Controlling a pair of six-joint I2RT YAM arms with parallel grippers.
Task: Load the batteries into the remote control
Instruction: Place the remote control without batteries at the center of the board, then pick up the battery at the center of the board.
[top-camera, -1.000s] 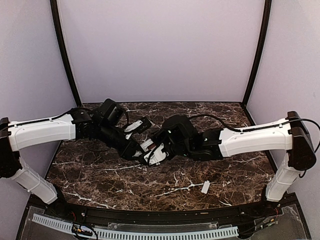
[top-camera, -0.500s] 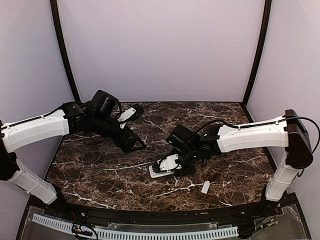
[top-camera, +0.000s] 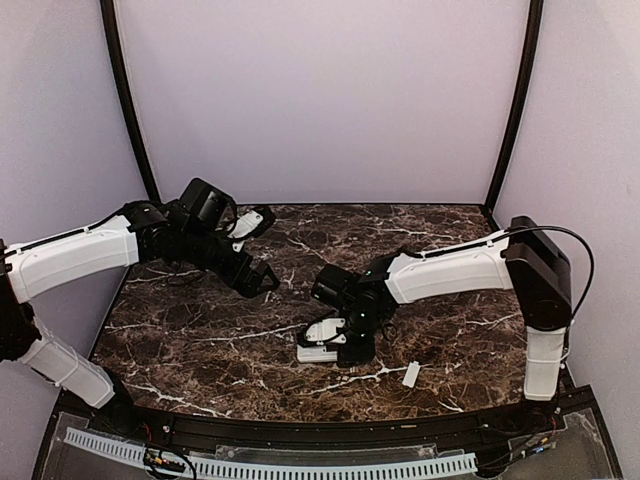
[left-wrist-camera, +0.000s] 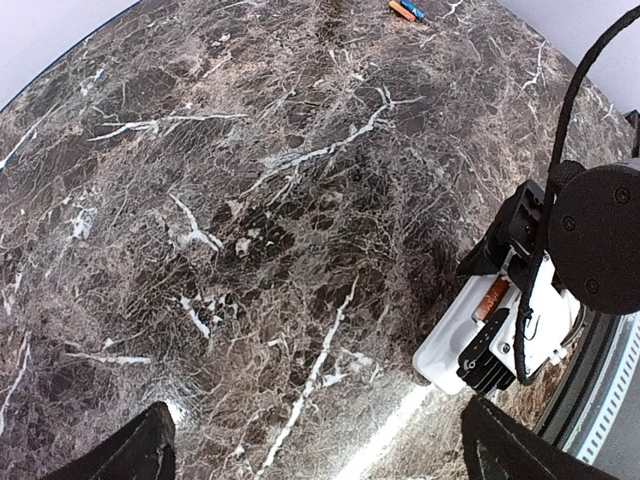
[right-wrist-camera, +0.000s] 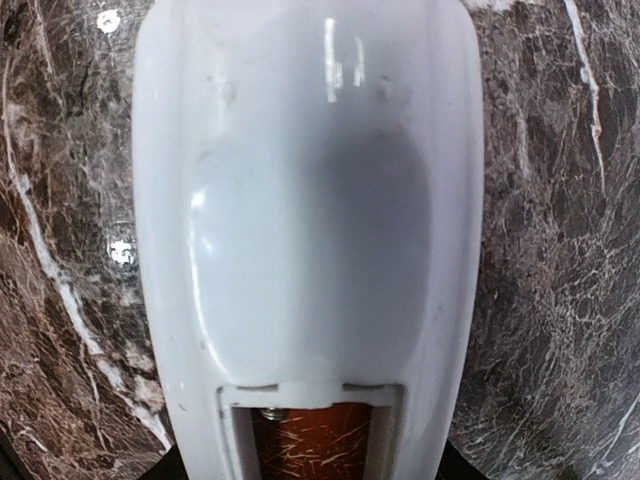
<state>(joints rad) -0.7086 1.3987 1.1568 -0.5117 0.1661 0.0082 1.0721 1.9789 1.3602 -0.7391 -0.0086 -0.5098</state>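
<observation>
The white remote control (top-camera: 312, 353) lies on the marble table, bay side up, and my right gripper (top-camera: 346, 340) is opening around it. In the right wrist view the remote (right-wrist-camera: 300, 200) fills the frame, with an orange battery (right-wrist-camera: 325, 440) in its open bay. My left gripper (top-camera: 262, 282) is open and empty, up and to the left of the remote. In the left wrist view its fingers (left-wrist-camera: 130, 455) frame bare marble. The remote (left-wrist-camera: 455, 345) with the battery (left-wrist-camera: 492, 298) is at the right. Two more batteries, one orange and one blue, lie loose at the top.
A small flat white cover piece (top-camera: 411, 374) lies on the table to the right of the remote, near the front edge. The dark marble table (top-camera: 200, 340) ends at a black rail in front. Purple walls close off the back and sides.
My right gripper has carried the remote down and nearer, onto the table. My left gripper has drawn back up and to the left, away from the remote.
</observation>
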